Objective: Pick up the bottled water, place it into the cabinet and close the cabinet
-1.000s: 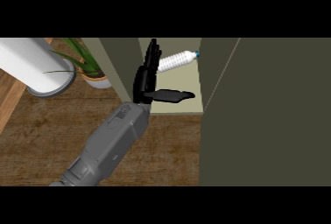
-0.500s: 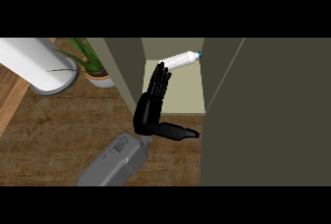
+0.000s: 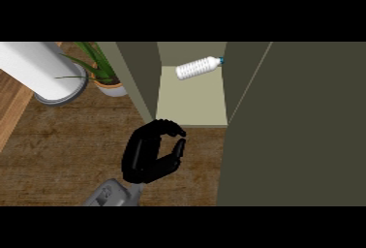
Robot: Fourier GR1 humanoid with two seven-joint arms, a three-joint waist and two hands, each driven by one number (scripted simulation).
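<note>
One hand is seen over the wooden counter, just below the front edge of the open cabinet. Its fingers are curled inward toward the thumb, and nothing is held between them. Which of the robot's hands it is cannot be told from the frame with certainty; it is shown on a grey forearm rising from the lower edge, left of the cabinet's centre.

The bottled water is found lying on its side on the pale shelf inside the cabinet, toward the back, with its cap pointed to the right. It is well apart from the hand and touched by nothing else.

To the right of the cabinet opening, a broad dark door panel is seen, filling that side of the view. To the left of the cabinet, a potted plant is set just beside the cabinet's side wall, and a large white cylinder lies farther left, near the plant.
</note>
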